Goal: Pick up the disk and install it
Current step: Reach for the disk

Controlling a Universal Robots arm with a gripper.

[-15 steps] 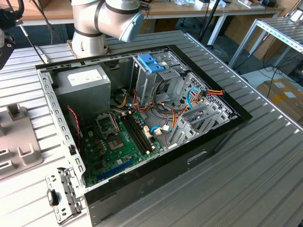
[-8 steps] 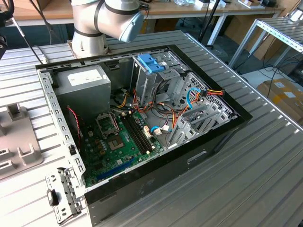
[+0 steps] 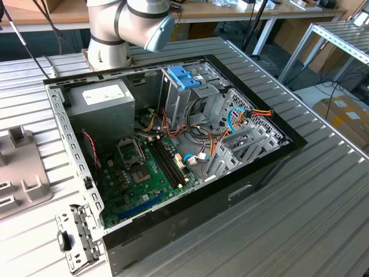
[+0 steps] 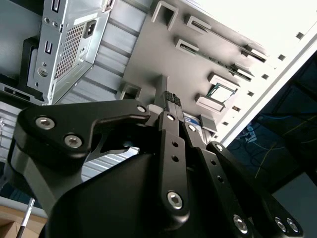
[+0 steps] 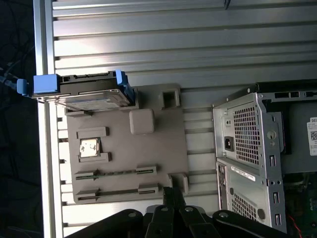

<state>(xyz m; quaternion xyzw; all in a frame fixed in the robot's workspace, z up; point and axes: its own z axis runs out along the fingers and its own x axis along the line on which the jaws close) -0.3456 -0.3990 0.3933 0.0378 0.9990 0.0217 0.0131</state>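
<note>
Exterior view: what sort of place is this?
Likely a robotics lab or workshop cell for PC assembly. An open computer case lies on a ribbed metal table, a robot arm rises at its far end, and desks and cardboard boxes stand beyond.

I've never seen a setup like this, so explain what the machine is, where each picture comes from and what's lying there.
It is a robot arm with a pincer. The exterior view, from a camera off the arm, shows an open computer case on a ribbed metal table. Both wrist views come from cameras riding near the pincer. In the first wrist view a grey holder plate carries the disk, a hard drive with blue rails. The pincer is shut, holds nothing and is apart from the disk.
</note>
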